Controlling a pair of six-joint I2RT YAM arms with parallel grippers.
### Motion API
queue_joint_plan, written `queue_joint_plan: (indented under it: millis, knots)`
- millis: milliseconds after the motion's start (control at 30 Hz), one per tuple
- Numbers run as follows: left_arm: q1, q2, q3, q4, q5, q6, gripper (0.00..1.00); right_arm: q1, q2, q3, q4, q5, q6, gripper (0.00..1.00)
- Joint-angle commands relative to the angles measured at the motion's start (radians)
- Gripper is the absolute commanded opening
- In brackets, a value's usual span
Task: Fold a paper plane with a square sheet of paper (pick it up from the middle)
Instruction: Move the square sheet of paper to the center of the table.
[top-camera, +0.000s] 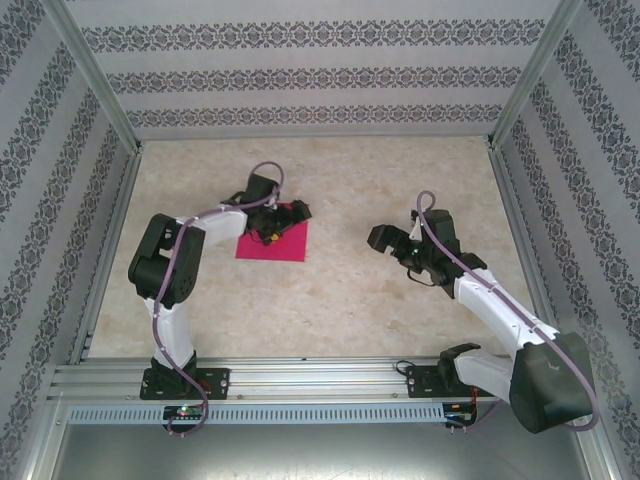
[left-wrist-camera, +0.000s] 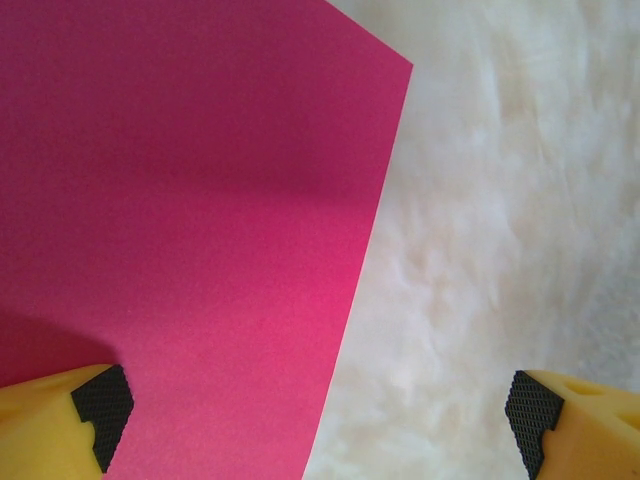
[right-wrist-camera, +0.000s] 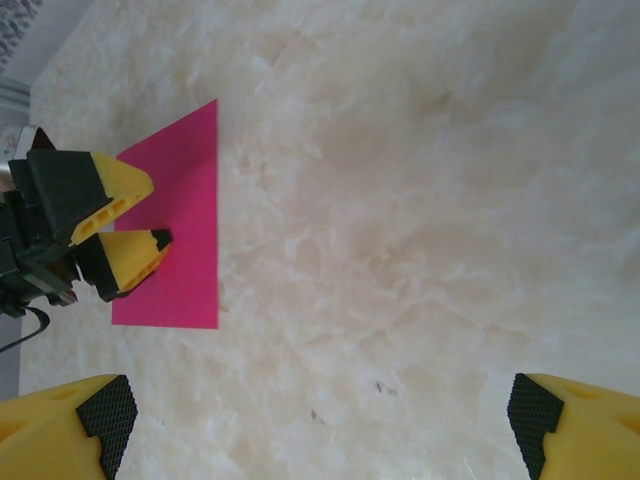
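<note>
square sheet of paper (top-camera: 285, 248) flat | left gripper (left-wrist-camera: 320, 410) spread astride its edge | right gripper (right-wrist-camera: 320, 410) spread, apart; its camera frames left fingers (right-wrist-camera: 125, 185) over sheet

There is one square sheet of paper (top-camera: 272, 242), on one table (top-camera: 400, 310). Two arms are counted: one left arm (top-camera: 165, 262) just to the left of the sheet, and one right arm (top-camera: 500, 305) well to its right. There are two grippers: the left gripper (top-camera: 278, 226) over the sheet's far edge, and the right gripper (top-camera: 390, 243) well apart to the sheet's right. Each has two yellow fingers (left-wrist-camera: 40, 425), four in all, and each finger carries one black ribbed pad (left-wrist-camera: 102, 405). There are two purple cables (top-camera: 426, 197), one per arm. Three patterned walls (top-camera: 300, 70) surround the sheet.
</note>
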Motion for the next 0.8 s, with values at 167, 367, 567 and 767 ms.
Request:
queue_joint_plan:
  millis: [167, 367, 567, 767]
  knots:
    - [-0.12, -0.102, -0.124, 0.121, -0.06, -0.19, 1.0, 0.112, -0.123, -0.097, 0.048, 0.035, 0.084, 0.89]
    - [-0.12, -0.355, -0.138, -0.052, -0.229, -0.082, 1.0, 0.253, -0.097, -0.078, 0.094, 0.119, 0.141, 0.83]
    - [-0.097, -0.627, -0.271, -0.157, -0.498, -0.01, 1.0, 0.407, 0.194, 0.139, 0.126, 0.123, 0.143, 0.84]
    - [-0.039, -0.877, -0.461, -0.164, -0.603, 0.01, 1.0, 0.45, 0.527, 0.419, 0.091, 0.103, 0.201, 0.8]
